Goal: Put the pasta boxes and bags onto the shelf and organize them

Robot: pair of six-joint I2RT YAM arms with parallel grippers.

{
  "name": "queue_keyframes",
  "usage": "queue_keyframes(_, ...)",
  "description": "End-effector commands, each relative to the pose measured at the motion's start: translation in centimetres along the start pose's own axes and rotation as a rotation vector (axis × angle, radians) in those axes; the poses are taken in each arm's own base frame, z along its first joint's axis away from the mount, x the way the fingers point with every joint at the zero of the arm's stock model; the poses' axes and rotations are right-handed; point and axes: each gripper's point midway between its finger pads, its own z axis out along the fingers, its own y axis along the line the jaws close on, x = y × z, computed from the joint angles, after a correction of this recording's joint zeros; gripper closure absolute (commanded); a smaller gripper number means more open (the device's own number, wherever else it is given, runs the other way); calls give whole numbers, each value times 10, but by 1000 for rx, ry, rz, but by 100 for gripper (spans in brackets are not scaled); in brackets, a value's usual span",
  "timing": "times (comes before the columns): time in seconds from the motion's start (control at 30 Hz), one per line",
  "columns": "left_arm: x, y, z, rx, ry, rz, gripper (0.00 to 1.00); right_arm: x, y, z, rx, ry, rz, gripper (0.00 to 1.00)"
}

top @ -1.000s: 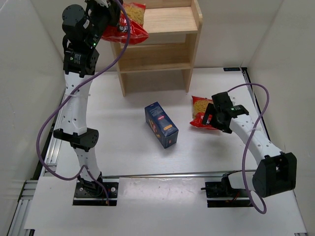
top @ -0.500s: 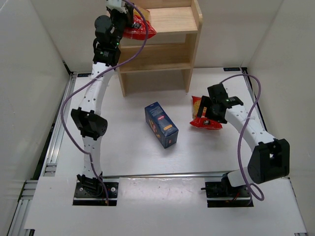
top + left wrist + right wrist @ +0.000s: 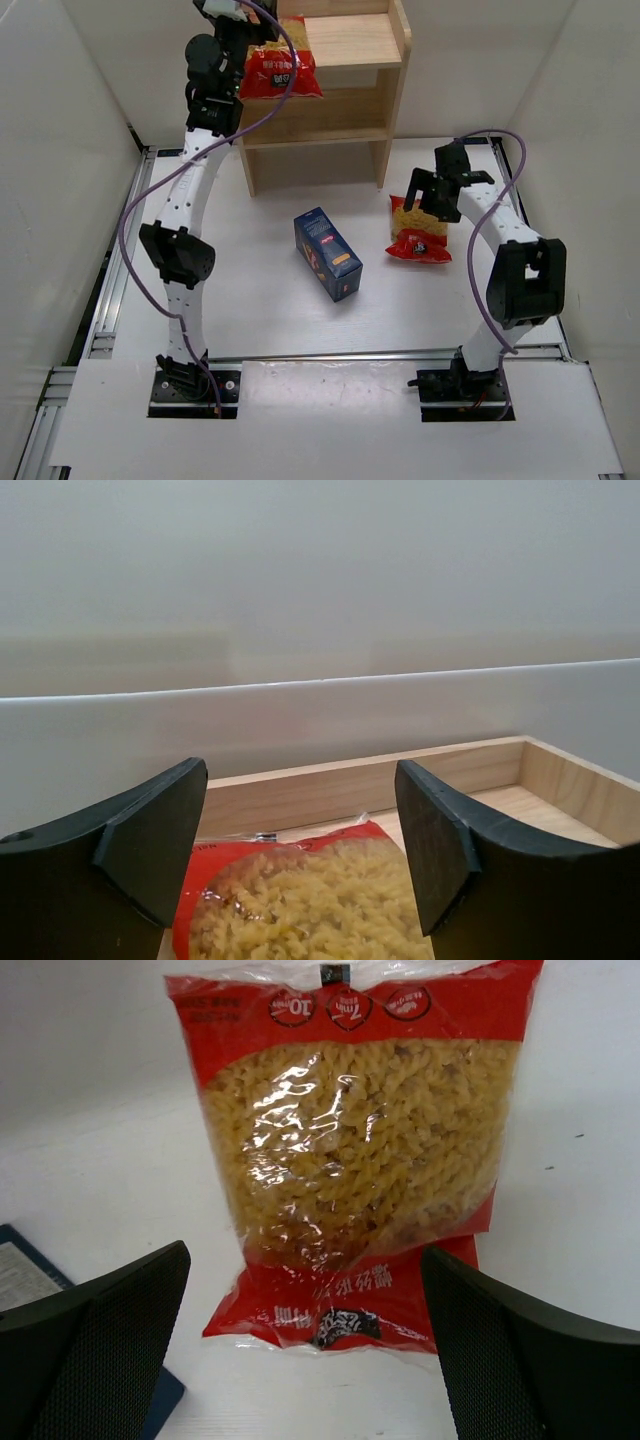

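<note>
One red bag (image 3: 281, 70) of yellow pasta lies on the top tier of the wooden shelf (image 3: 345, 110), its red end sticking out past the front edge. My left gripper (image 3: 256, 30) is open right above it. In the left wrist view the bag (image 3: 300, 905) lies below and between the spread fingers (image 3: 150, 840). The second red bag (image 3: 419, 231) lies flat on the table, and my right gripper (image 3: 428, 198) hovers open over its far end. In the right wrist view this bag (image 3: 360, 1150) lies ahead of the wide jaws. The dark blue pasta box (image 3: 328, 253) lies on the table centre.
The shelf's lower tier (image 3: 320, 128) is bare. White walls enclose the table on the left, back and right. A corner of the blue box (image 3: 30, 1270) shows at the left of the right wrist view, close to the second bag.
My left gripper has opened and let go of the bag, which now rests on the top tier. The right arm has swung farther back over the second bag.
</note>
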Motion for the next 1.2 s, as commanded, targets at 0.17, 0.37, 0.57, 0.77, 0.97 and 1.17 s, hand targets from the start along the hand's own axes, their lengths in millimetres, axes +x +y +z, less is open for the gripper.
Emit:
queue_keyframes(0.17, -31, -20, -34, 84, 162, -10, 13, -1, 19, 4, -111, 24, -18, 0)
queue_keyframes(0.37, -7, -51, -57, 190, 314, -37, 7, 11, 12, 1, -96, 35, -17, 0)
queue_keyframes(0.57, 19, -57, -85, 179, 465, -42, 7, 26, 9, -3, -99, 56, -8, 0)
queue_keyframes(0.77, 47, -42, -83, 63, 510, -13, 37, 24, 9, -12, -107, 36, -8, 0)
queue_keyframes(0.97, 61, -46, -76, 82, 517, -17, 90, 26, 4, -13, -80, 37, -8, 0)
queue_keyframes(1.17, 51, -39, -61, 60, 468, -14, 90, 26, 0, -15, -61, 31, -8, 0)
